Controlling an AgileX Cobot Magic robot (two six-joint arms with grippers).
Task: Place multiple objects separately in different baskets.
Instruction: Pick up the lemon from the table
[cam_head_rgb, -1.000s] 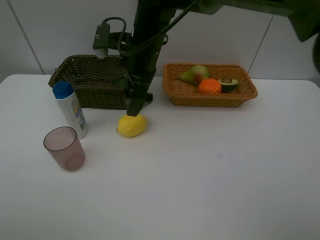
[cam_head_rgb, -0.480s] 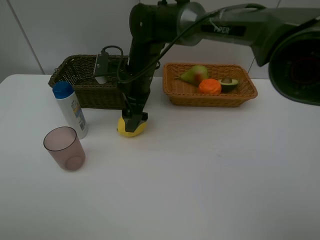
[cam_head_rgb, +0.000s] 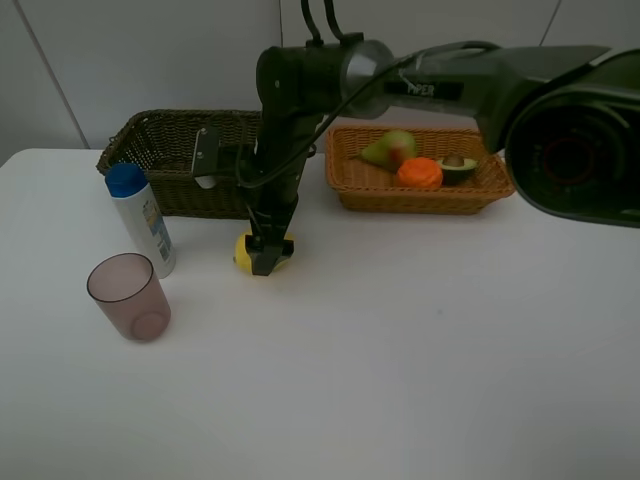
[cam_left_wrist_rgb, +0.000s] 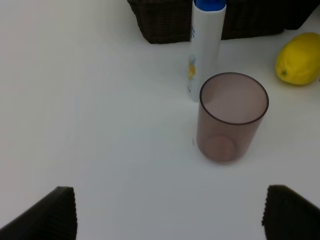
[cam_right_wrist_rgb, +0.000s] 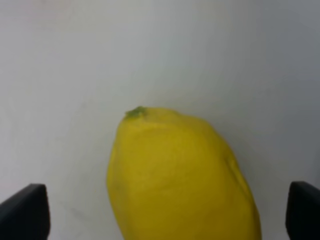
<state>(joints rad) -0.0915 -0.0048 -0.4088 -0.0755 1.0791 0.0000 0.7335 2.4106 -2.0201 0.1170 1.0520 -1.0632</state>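
The right gripper (cam_head_rgb: 265, 258) stands upright over a lemon (cam_right_wrist_rgb: 175, 170) on the white worktop (cam_head_rgb: 420, 350), just in front of the dark basket (cam_head_rgb: 150, 135). Its jaws are wide on either side of the fruit, not yet closed. A sound grasp likely means centring on the lemon's thickest part, squeezing gently, then lifting it clear of the rim of the tan basket (cam_head_rgb: 495, 185), where a pear (cam_head_rgb: 390, 150), an orange (cam_head_rgb: 420, 172) and an avocado half (cam_head_rgb: 458, 168) lie. The left gripper (cam_left_wrist_rgb: 172, 215), also wide, holds nothing near a cup (cam_left_wrist_rgb: 231, 117).

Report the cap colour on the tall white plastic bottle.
Blue cap, clearest in the exterior high view.
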